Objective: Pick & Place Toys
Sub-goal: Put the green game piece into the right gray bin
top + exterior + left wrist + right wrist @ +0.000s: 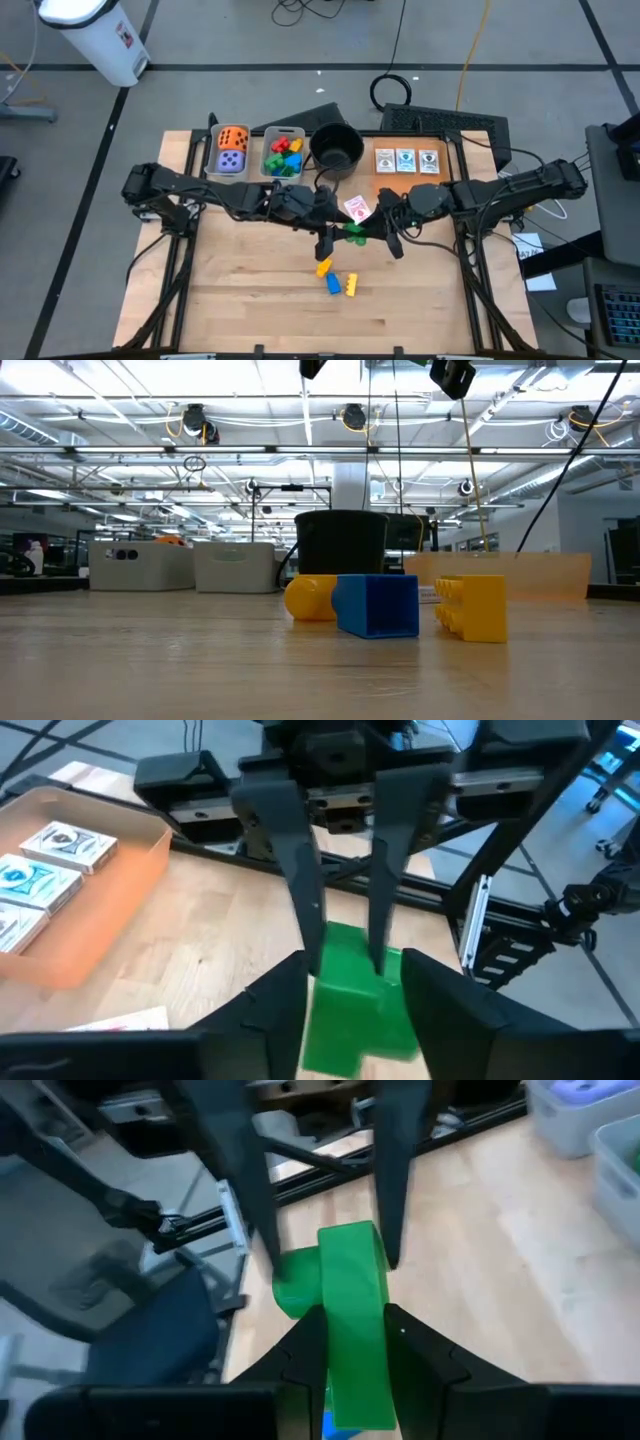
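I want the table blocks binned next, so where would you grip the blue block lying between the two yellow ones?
Take the blue block from straight above, fingers on its two flat side faces. In the low view it sits square on the table, with one yellow block close on one side and the other yellow block on the other, so a level approach looks crowded.

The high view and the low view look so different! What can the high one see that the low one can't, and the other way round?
Only the high view shows both arms meeting over a green block, the dice in their bin, and the cards. Only the low view shows the ceiling lights of the room behind. Both show the yellow block, the blue block and the black pot.
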{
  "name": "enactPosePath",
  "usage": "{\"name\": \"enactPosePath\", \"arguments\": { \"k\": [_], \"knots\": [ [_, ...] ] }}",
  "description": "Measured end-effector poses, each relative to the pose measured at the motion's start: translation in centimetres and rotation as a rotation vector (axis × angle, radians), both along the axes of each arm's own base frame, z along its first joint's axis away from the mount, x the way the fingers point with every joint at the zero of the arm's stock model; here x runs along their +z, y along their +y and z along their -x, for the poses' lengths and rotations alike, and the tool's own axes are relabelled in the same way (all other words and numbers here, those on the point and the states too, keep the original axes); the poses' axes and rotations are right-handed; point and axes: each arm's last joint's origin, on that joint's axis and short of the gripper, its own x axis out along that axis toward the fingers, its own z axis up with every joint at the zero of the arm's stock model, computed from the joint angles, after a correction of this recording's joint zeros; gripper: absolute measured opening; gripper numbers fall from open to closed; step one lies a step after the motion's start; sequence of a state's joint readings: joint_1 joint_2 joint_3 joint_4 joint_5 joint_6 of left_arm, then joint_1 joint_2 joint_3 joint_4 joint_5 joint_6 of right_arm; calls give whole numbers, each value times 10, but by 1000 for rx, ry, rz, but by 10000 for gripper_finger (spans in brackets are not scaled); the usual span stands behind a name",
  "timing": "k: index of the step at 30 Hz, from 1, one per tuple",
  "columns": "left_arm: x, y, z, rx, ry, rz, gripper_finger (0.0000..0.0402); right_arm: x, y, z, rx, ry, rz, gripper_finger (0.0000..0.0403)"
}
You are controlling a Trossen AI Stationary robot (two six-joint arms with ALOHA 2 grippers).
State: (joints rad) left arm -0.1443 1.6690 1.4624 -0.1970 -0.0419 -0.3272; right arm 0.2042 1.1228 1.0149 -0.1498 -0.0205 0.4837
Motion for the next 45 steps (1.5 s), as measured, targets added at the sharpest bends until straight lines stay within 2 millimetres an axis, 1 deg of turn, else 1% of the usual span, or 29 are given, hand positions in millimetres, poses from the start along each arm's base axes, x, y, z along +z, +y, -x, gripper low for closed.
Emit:
{"name": "enactPosePath", "arguments": {
  "k": [9, 12, 14, 18, 20, 22, 27, 39, 45],
  "knots": [
    [-1, 0, 0, -10, 7, -4, 92, 0, 0, 0, 12, -3, -6, 70],
    [-1, 0, 0, -35, 9, 3, 78, 0, 1, 0, 17, -3, -7, 70],
    [-1, 0, 0, -40, 11, 5, 80, 0, 1, 0, 17, -4, -6, 70],
    [-2, 1, 0, -37, 14, 5, 110, 1, 1, 0, 14, -6, -4, 70],
    [-2, 1, 0, -34, 17, 8, 116, 1, 0, 0, 12, -6, -3, 70],
    [-2, 2, 0, -32, 18, 8, 111, 1, 0, 0, 12, -6, -3, 70],
    [-2, 3, 0, -36, 19, 11, 73, 1, 0, 0, 12, -5, -3, 70],
    [-2, 3, 0, -47, 21, 19, 80, 1, 0, 0, 13, -7, 1, 72],
    [-3, 3, 0, -46, 24, 25, 73, 1, 0, 0, 13, -13, 9, 99]
  ]
}}
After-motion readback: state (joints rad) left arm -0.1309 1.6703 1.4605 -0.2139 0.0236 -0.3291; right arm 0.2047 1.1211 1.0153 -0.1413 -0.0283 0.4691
